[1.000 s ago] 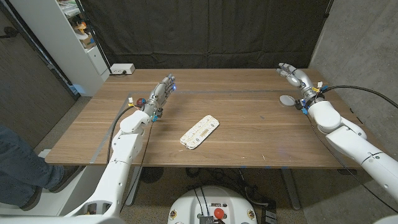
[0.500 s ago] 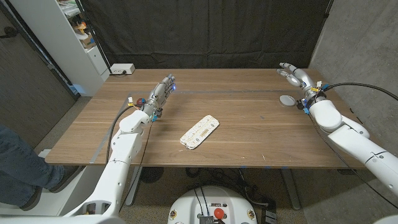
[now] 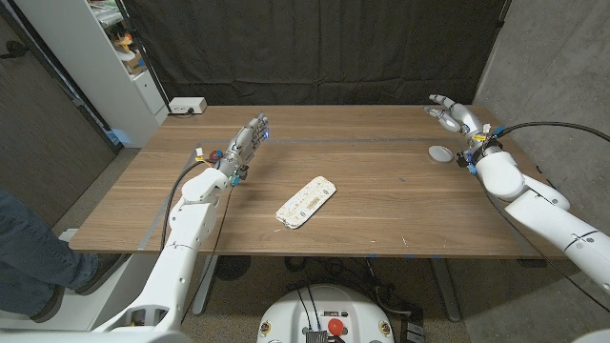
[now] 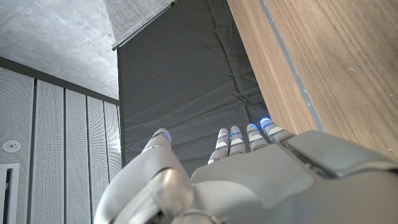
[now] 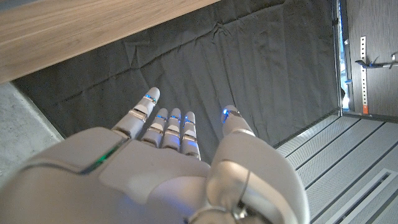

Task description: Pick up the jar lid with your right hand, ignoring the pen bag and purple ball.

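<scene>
A small round grey jar lid lies on the wooden table near its far right edge. My right hand hovers just beyond the lid toward the far right corner, fingers apart and holding nothing; its fingers point at the black curtain in the right wrist view. My left hand stands at the far left of the table with its fingers stretched out and nothing in them. A patterned white pen bag lies near the table's middle.
A white box sits at the table's far left corner. A white shelf unit stands left of the table, and a person's leg shows at the left edge. A black curtain hangs behind the table.
My right hand has turned slightly in place, leaving the lid about as exposed as before. The left arm, lid and pen bag have not moved.
</scene>
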